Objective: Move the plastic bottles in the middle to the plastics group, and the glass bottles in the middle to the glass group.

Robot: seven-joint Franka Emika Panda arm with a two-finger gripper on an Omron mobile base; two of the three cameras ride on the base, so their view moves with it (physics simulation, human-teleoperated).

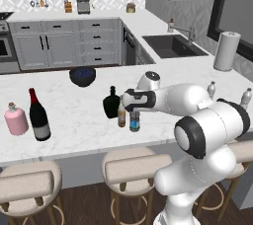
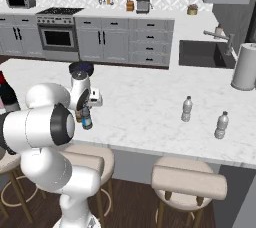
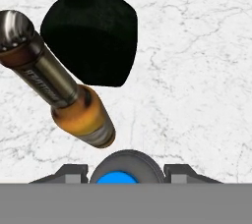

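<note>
- I am looking at a kitchen with a big white marble counter (image 1: 74,120), and stools stand in front of it.
- My white arm (image 1: 188,98) reaches out over the middle of the counter.
- The tall wine bottle (image 1: 38,115) and the pink bottle (image 1: 16,119) stand close together at the left end. That is the glass group.
- Two clear water bottles (image 2: 186,109) stand well apart from the middle, at the right end. That is the plastics group.
- In the middle, the black flask (image 1: 111,103) stands just behind the small brown beer bottle (image 1: 121,118).
- The blue water bottle (image 1: 134,121) stands upright just beside the beer bottle. It must go to the plastics group.
- My gripper (image 1: 132,105) is right on top of the blue bottle. In the hand view its blue cap (image 3: 117,178) sits between my two finger tips.
- The jaws stand on both sides of the bottle top, but I cannot tell if they squeeze it yet.
- I think this bottle is light and a bit soft, so it may bend in or slip.
- I think the best hold is high up near the cap, where it is stiff.
- I must lift straight up, or I could knock over the beer bottle, which may break.
</note>
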